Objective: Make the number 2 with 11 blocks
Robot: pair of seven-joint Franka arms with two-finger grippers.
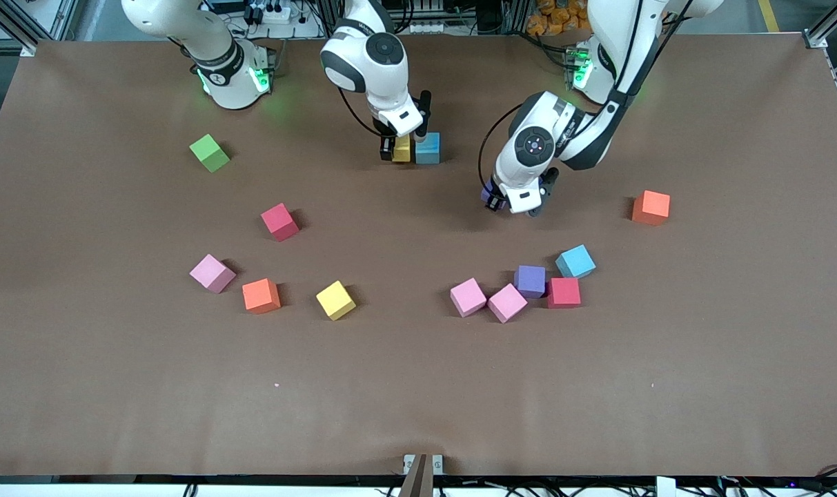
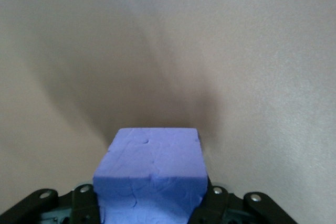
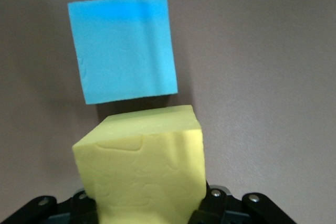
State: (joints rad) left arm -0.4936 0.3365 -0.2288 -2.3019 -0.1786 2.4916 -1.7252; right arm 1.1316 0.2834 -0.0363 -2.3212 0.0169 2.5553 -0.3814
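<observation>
Loose blocks (image 1: 506,302) scattered nearest cam, digit barely begun. R gripper (image 1: 399,149) clamps yellow cube (image 1: 402,148) beside light-blue cube (image 1: 428,148): set flush, square. L gripper (image 1: 495,201) pinches purple cube (image 2: 149,174), prob on table; lift straight.

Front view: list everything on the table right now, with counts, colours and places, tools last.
pink cubes: three; one toward the right arm's end, two touching in the cluster nearest the camera
orange cubes: two; one beside that lone pink cube, one alone toward the left arm's end
red cubes: two; one farther from the camera than the orange, one in the cluster
yellow cubes: two; one on the table, one held
light blue cubes: two; one beside the held yellow, one in the cluster
purple cubes: two; one in the cluster, one held
green cube: one, near the right arm's base
table: brown
right tool: shut on the yellow cube
left tool: around the purple cube
</observation>
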